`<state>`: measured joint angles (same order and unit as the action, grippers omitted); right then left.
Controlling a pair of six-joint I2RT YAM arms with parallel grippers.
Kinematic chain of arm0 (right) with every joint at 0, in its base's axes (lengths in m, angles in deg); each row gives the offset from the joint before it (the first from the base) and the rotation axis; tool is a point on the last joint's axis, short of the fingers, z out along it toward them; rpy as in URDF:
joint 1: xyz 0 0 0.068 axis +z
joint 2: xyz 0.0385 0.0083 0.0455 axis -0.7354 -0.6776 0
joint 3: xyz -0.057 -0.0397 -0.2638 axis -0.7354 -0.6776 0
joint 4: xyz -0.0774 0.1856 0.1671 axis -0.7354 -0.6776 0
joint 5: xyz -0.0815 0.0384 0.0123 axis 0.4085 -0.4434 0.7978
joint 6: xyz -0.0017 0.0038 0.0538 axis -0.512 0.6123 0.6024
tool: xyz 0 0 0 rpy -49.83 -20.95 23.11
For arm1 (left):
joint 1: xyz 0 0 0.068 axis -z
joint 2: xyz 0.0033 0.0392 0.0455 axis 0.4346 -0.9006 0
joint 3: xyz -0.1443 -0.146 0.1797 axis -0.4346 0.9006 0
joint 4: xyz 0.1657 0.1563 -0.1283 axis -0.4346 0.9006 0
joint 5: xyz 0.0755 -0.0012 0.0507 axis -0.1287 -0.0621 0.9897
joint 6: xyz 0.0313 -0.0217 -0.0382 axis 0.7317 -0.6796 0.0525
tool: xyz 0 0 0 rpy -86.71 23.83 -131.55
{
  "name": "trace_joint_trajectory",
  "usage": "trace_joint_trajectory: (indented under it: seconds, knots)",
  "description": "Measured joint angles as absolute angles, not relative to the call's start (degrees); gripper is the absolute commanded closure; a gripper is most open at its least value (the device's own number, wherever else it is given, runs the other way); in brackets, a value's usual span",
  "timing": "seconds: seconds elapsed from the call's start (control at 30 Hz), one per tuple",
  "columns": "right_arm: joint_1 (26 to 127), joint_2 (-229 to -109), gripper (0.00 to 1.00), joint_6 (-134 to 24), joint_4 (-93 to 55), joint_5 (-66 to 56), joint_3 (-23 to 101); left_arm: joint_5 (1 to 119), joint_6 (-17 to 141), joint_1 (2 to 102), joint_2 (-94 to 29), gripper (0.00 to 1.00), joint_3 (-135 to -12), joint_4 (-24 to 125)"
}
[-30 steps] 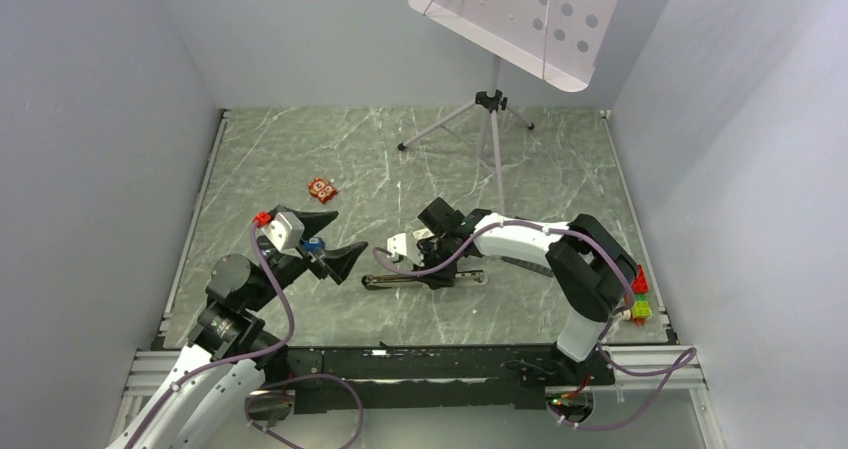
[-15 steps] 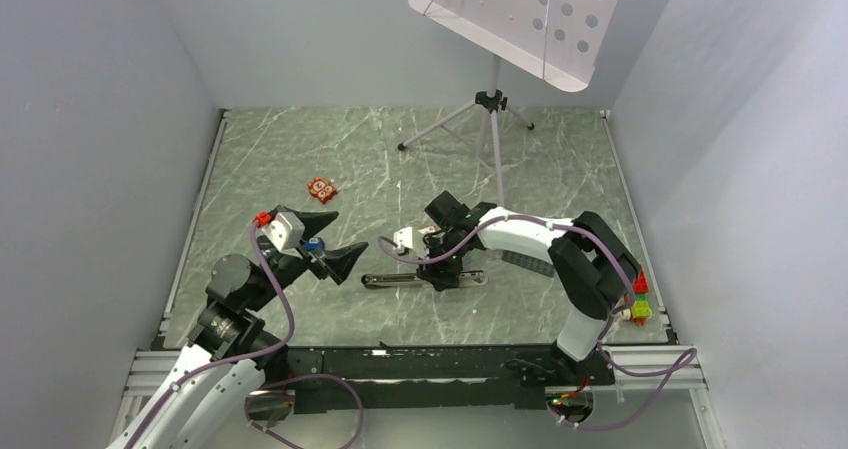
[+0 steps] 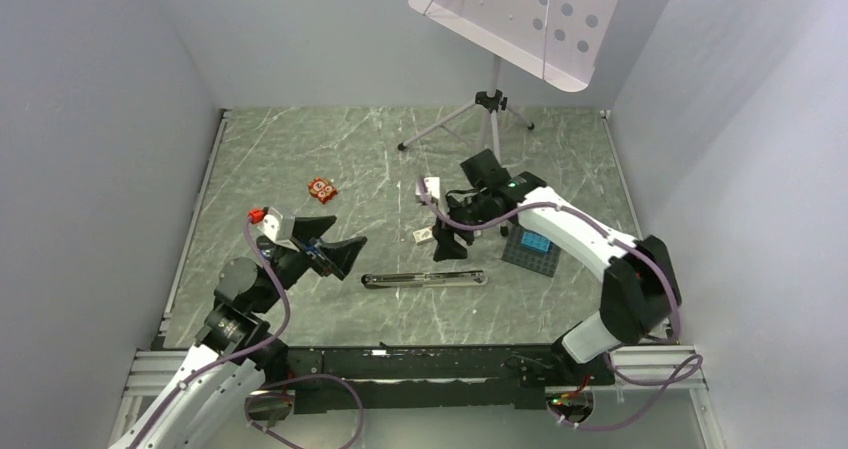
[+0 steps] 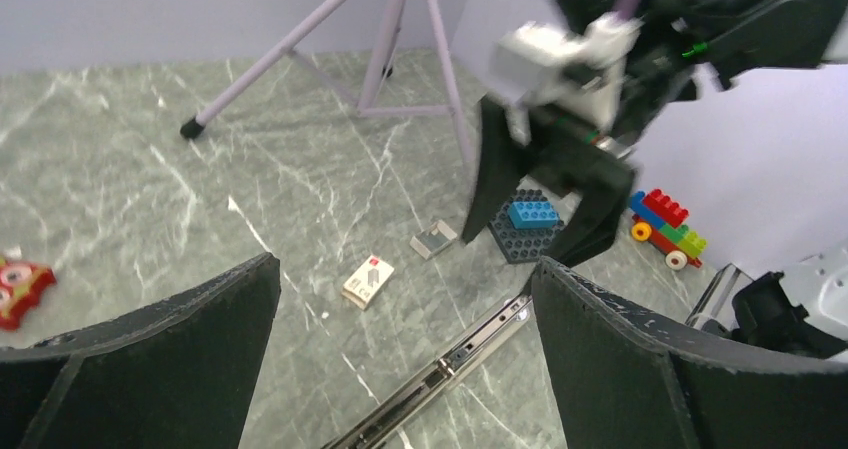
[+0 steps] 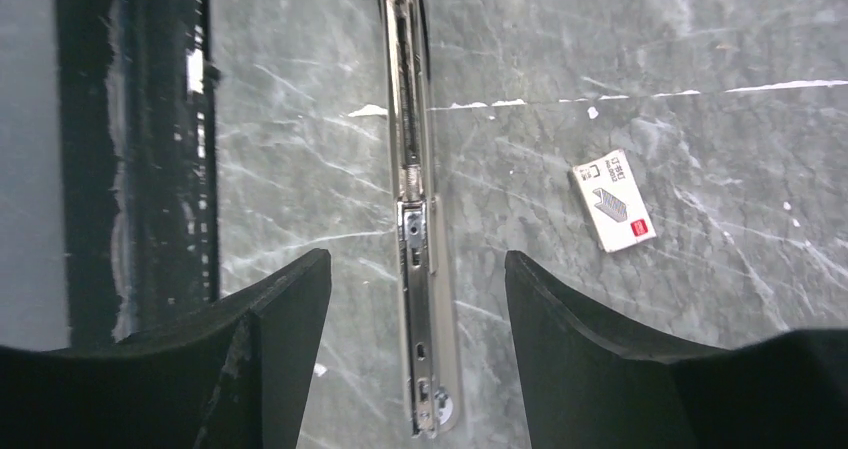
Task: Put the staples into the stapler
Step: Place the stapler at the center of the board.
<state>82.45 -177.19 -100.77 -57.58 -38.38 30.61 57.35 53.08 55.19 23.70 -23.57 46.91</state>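
Stapler (image 3: 425,279), one, opened flat, one staple box (image 5: 613,206)

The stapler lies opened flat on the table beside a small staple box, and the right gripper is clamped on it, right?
Not quite. The right gripper is not clamped on the stapler: the right wrist view shows its jaws open and empty above it. The stapler does lie opened flat on the table beside the small staple box.

Stapler (image 5: 415,219): bright bare metal, glossy. Staple box (image 5: 612,201): printed card, matt. Table (image 3: 300,149): smooth marble-look surface, faint sheen. Toy bricks (image 4: 665,224): glossy plastic.
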Motion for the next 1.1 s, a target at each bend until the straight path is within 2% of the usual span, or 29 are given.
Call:
trace_joint_trajectory:
  seconds: [0.23,0.47,0.63,1.03,1.1]
  knots:
    - [75.85,-166.1,0.31,-94.15,-52.6,-49.94,23.94,61.37,44.22,55.19,21.08,0.01,-18.43,46.16]
    - [73.76,-173.43,0.32,-90.59,-53.19,-52.17,26.57,64.89,36.64,55.08,14.24,0.01,-17.62,47.41]
    - [73.36,-172.11,0.32,-89.8,-52.88,-52.08,26.35,69.76,32.01,55.08,14.28,0.01,-15.18,49.79]
    - [71.68,-175.07,0.32,-99.11,-60.8,-52.3,28.34,80.3,27.42,55.01,7.75,0.01,-21.3,61.14]
    - [71.57,-175.87,0.25,-100.51,-62.15,-52.21,28.73,81.41,27.87,54.97,6.55,0.01,-22.98,63.12]
